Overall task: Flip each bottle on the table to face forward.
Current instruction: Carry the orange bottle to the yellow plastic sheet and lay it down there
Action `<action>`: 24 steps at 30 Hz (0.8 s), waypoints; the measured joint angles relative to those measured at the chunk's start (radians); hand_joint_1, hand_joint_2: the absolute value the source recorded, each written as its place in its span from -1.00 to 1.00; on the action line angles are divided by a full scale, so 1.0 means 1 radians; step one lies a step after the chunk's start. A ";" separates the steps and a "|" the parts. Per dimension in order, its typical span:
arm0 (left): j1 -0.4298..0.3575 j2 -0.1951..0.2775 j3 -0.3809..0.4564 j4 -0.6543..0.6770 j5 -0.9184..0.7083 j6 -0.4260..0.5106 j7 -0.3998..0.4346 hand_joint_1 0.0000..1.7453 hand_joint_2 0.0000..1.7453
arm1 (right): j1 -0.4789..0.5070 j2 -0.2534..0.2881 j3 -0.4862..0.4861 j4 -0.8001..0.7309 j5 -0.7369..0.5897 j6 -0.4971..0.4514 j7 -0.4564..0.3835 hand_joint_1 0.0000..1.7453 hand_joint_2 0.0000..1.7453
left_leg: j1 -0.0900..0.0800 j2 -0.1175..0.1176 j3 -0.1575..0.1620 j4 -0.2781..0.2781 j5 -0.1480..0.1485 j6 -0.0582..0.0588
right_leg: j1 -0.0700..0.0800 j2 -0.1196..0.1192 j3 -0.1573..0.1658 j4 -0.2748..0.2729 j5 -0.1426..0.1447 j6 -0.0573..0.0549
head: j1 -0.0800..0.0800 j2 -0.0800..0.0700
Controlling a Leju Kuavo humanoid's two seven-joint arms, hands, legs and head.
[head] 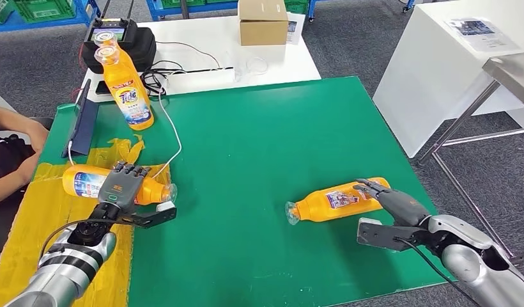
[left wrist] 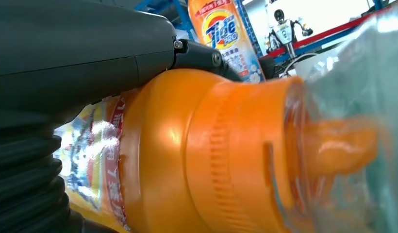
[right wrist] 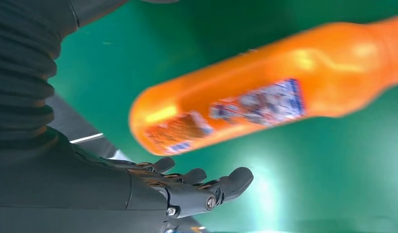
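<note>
**Two Bottles Down, Two Upright on the Green Tabletop**

The left hand (head: 122, 185) lay over the middle of a fallen orange bottle (head: 87, 182) near the left edge of the green tabletop (head: 259, 141). Its fingers (head: 128, 171) draped across the far side of the body, and the left wrist view showed the dark palm pressed against the bottle's shoulder, so the hand gripped it. That bottle lay on its side with its clear cap pointing toward the middle of the tabletop, partly on a patch of yellow tape (head: 29, 211).

A second orange bottle (head: 333, 203) lay on its side toward the right, clear cap pointing left, a printed label facing up. The right hand (head: 390, 198) sat at its base end. In the right wrist view the fingers (right wrist: 221, 182) were spread and slightly curled beside the bottle's base, holding nothing; whether they touched it could not be told.

Two more bottles (head: 123, 86) stood upright at the far left corner of the green surface, one close behind the other, the front one's Tide label facing the robot. A white cable (head: 173, 137) ran past them across the green. A black device (head: 122, 45) and a cardboard box (head: 262, 22) sat on the white table (head: 272, 61) beyond. A person's arm (head: 16, 125) showed at the left edge.
</note>
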 joint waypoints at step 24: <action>0.005 0.011 -0.047 -0.009 0.106 -0.053 -0.049 -1.00 -1.00 | -0.080 0.108 0.023 0.118 0.389 -0.166 0.044 -1.00 1.00 | 0.000 0.001 -0.001 0.000 0.003 0.001 | 0.000 0.001 0.000 0.000 0.001 0.001 | 0.000 0.000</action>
